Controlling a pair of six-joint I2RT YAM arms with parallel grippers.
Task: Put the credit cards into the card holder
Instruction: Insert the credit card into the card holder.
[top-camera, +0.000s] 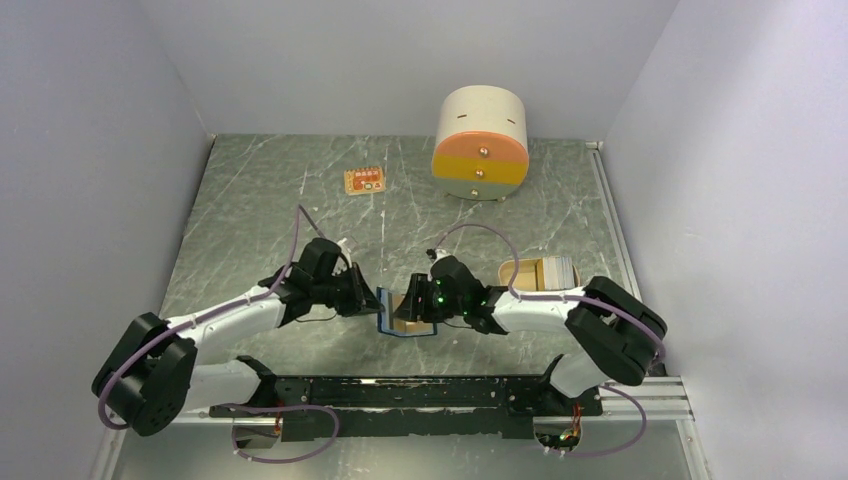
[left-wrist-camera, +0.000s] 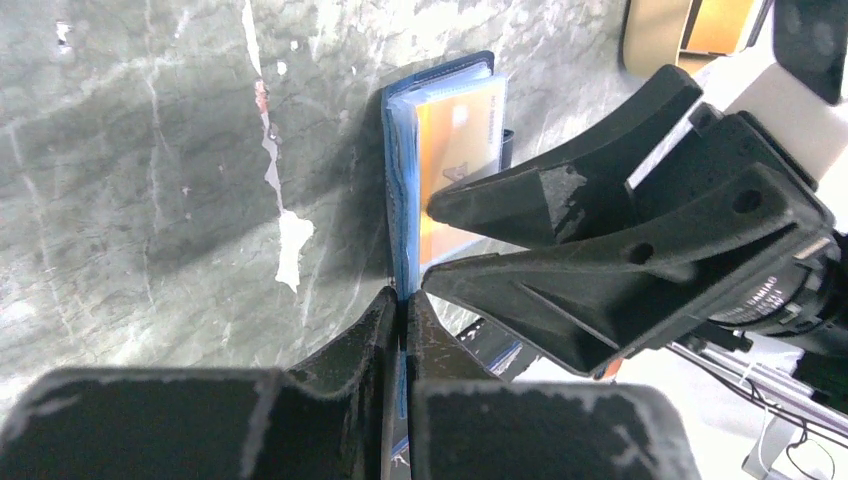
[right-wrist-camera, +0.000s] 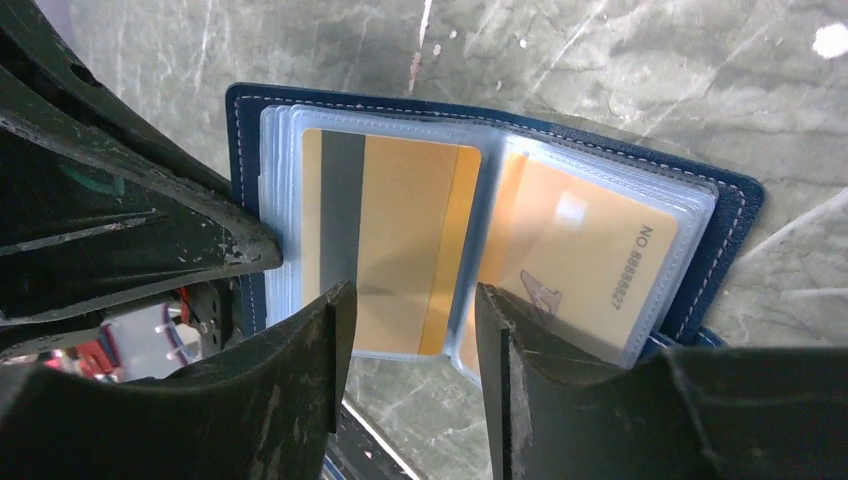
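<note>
The card holder stands open on the table, navy outside, with clear sleeves inside. Two beige credit cards sit in its sleeves: one with a dark stripe and one with a printed number. My left gripper is shut on the blue cover's edge, holding the card holder upright. My right gripper is open at the sleeves' lower edge, its fingers apart and pinching nothing. From above, both grippers meet at the card holder.
A beige tray with more cards lies to the right of the right wrist. A small orange tag lies at the back. The cream-and-orange round drawer unit stands at the back right. Walls close in on both sides.
</note>
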